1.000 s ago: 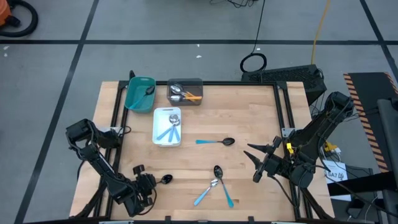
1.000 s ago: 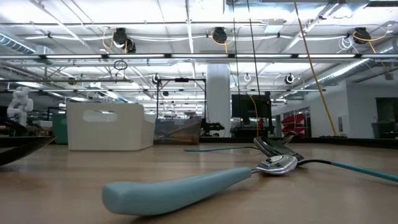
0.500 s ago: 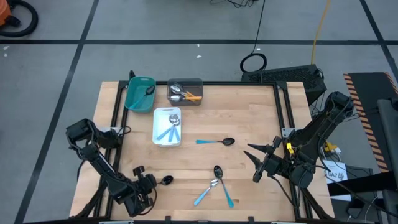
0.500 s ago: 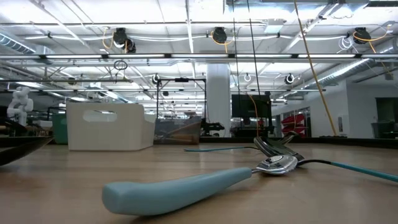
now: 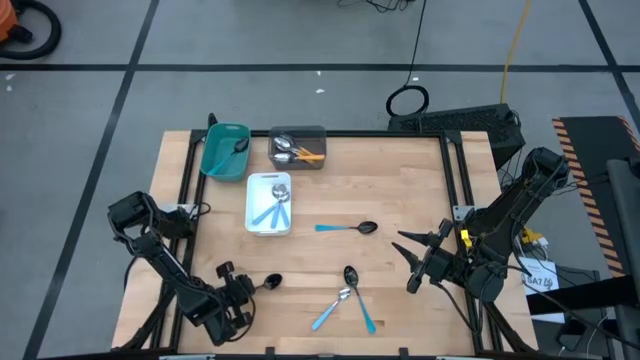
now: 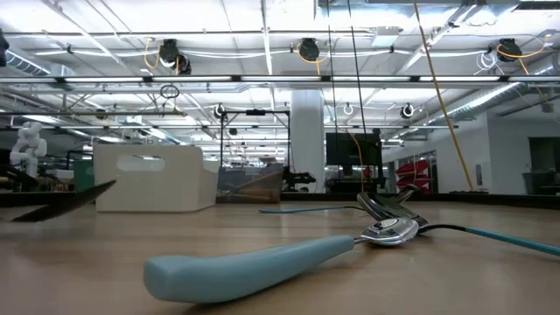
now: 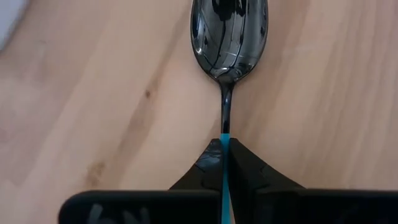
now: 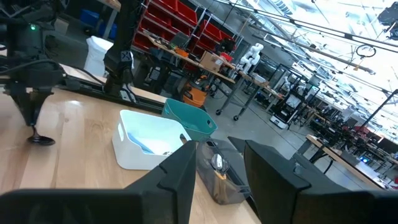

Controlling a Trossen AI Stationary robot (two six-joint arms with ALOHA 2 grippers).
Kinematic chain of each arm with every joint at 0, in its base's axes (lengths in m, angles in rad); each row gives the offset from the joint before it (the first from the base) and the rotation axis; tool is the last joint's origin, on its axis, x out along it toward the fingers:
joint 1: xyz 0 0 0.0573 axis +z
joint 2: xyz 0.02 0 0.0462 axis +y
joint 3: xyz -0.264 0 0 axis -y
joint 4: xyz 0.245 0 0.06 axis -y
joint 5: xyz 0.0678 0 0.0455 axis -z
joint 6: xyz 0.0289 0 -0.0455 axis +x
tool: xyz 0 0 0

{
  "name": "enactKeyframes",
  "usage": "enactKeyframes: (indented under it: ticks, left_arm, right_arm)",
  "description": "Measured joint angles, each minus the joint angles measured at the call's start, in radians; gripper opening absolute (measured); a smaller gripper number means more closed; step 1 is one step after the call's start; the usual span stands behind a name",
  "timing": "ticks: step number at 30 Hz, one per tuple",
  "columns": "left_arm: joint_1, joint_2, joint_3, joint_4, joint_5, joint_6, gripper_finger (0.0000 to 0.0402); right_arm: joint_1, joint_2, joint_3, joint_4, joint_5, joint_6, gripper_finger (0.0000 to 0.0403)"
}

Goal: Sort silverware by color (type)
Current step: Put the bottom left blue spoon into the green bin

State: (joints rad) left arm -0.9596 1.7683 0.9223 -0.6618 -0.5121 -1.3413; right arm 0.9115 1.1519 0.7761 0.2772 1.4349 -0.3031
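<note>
- Black-bowled spoon [image 7: 229, 37] with thin light-blue handle, near the worktop's [image 5: 400, 190] front-left corner; left gripper's [image 5: 237, 297] fingers [image 7: 249, 171] clamped on the handle, bowl pointing away from the wrist.
- Low view: the spoon's dark bowl at far left appears raised off the wood, tilted.
- Loose spoons: black-bowled blue-handled one [image 5: 347, 228] mid-worktop; crossed pair [image 5: 346, 298], one black bowl, one silver, front centre, both blue-handled.
- White tray [image 5: 252, 215] holds blue-handled silver spoons; grey tray [image 5: 322, 133] holds orange-handled silver ones; teal tray [image 5: 213, 160] holds one black spoon.
- Right gripper [image 5: 408, 262] at the right edge, fingers apart, holding nothing.
</note>
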Motion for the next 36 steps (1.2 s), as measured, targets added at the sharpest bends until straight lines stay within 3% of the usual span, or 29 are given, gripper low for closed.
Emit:
enactKeyframes:
  ticks: [13, 22, 36]
  left_arm:
    - [0.033, 0.0, 0.094, -0.068, -0.112, 0.081, 0.0003]
    - [0.11, -0.002, 0.279, -0.273, -0.203, 0.166, 0.0003]
    - [0.282, -0.003, 0.606, -0.566, -0.303, 0.446, 0.0003]
  right_arm:
    - [0.0, 0.0, 0.0, 0.0, 0.0, 0.0, 0.013]
    - [0.0, 0.0, 0.0, 0.0, 0.0, 0.0, 0.013]
    - [0.0, 0.0, 0.0, 0.0, 0.0, -0.009, 0.013]
